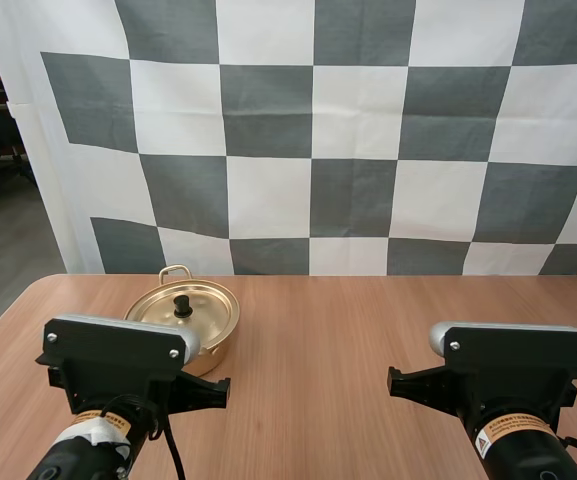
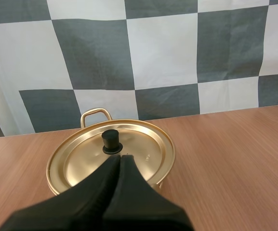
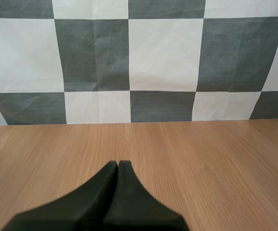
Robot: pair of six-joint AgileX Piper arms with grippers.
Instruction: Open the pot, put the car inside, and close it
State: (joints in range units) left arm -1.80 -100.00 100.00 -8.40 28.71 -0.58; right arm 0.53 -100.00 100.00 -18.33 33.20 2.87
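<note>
Gold pot (image 1: 190,322) at ten o'clock on tabletop (image 1: 348,340), lid (image 2: 111,155) on, knob (image 2: 112,141) up. Left jaws together before it; right jaws together over bare wood. No car visible: inside already, or yet to arrive.

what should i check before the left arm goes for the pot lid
1. Lid seated on the pot: ok, it sits flat and closed.
2. Knob free to grasp: ok, nothing covers it.
3. Left gripper open for the knob: not ok, its fingers lie shut together.
4. Left gripper lined up: ok, roughly, it points at the knob from just short of it.
5. Right gripper out of the way: ok, shut over bare table.
6. Car located: cannot tell.
</note>
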